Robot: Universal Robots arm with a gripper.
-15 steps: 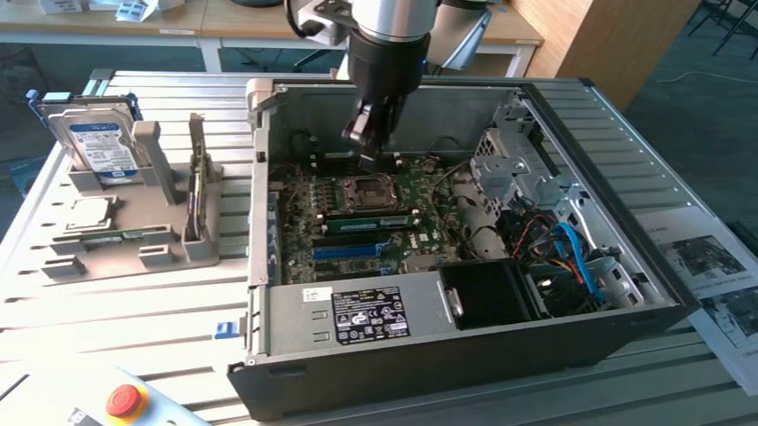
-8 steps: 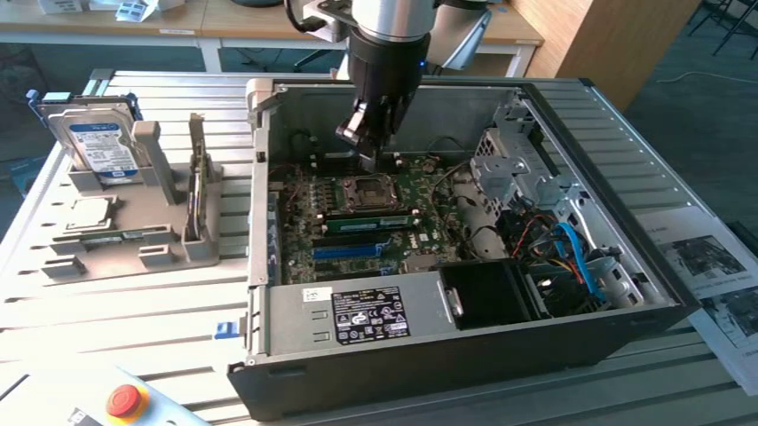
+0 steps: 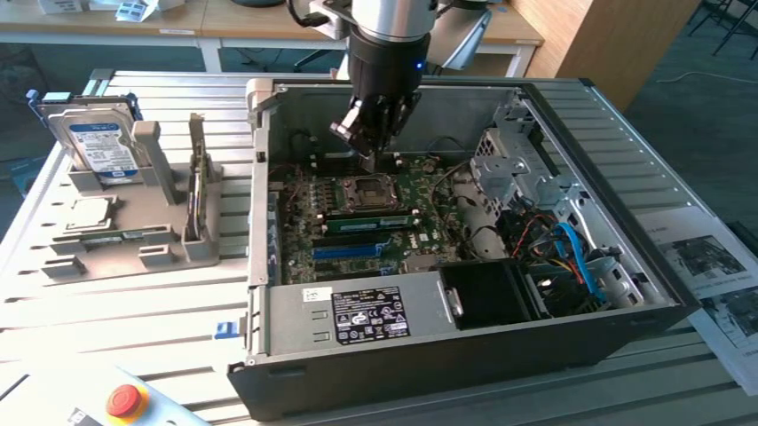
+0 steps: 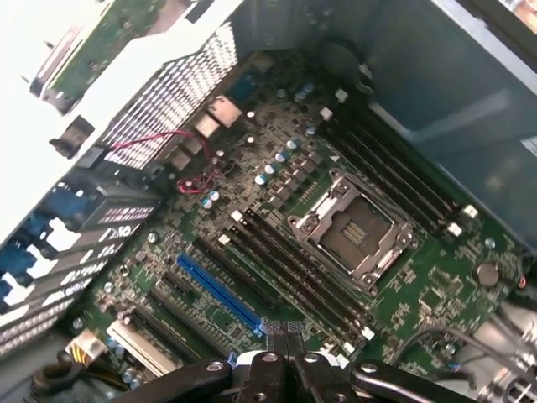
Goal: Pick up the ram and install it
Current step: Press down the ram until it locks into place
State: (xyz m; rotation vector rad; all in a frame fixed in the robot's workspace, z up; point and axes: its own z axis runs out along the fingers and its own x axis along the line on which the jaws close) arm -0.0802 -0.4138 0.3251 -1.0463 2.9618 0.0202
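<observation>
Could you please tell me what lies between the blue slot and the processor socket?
Several long black slots, running parallel, seen in the wrist view.

A ribbed, slatted metal table [image 3: 142,302] fills most of the exterior view. An open black computer case [image 3: 474,355] lies on it from the centre to the right of the frame. At the left sits a grey parts holder [image 3: 130,248], carrying a hard drive [image 3: 101,146] upright at upper left. Printed sheets [image 3: 716,266] lie at the right edge. A red emergency-stop button [image 3: 126,399] rests at lower left.
</observation>
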